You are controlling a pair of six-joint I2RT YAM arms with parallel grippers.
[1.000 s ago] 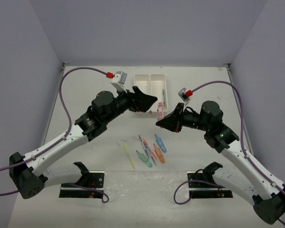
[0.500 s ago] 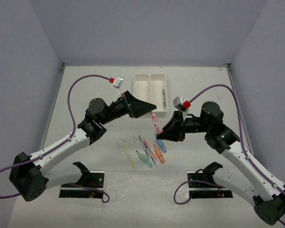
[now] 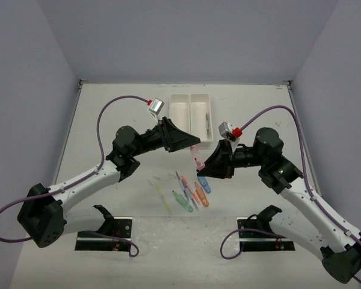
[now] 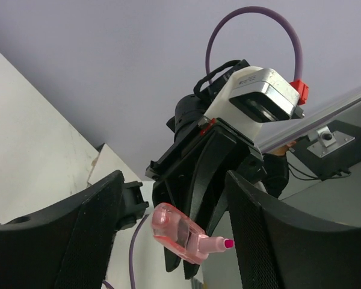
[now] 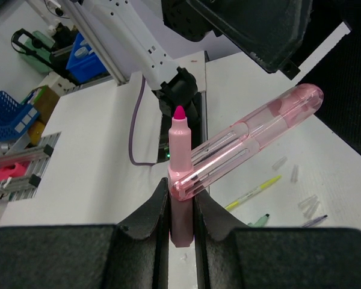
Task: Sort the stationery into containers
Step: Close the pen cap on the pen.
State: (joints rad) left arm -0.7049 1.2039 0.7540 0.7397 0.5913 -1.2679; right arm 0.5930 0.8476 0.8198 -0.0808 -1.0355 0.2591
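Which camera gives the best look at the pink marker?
Right wrist: the pink marker is large and sharp, tip visible, clamped in the right gripper. Left wrist shows it smaller; the top view, only a pink speck.

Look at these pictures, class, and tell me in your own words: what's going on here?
The right gripper is shut on a pink marker, tip bare, with a clear pink cap slanting off it, held above the table. The left gripper is open, its fingers either side of the marker without touching it. Other stationery lies loose on the table, and what looks like one pen lies in the right compartment of the white tray.
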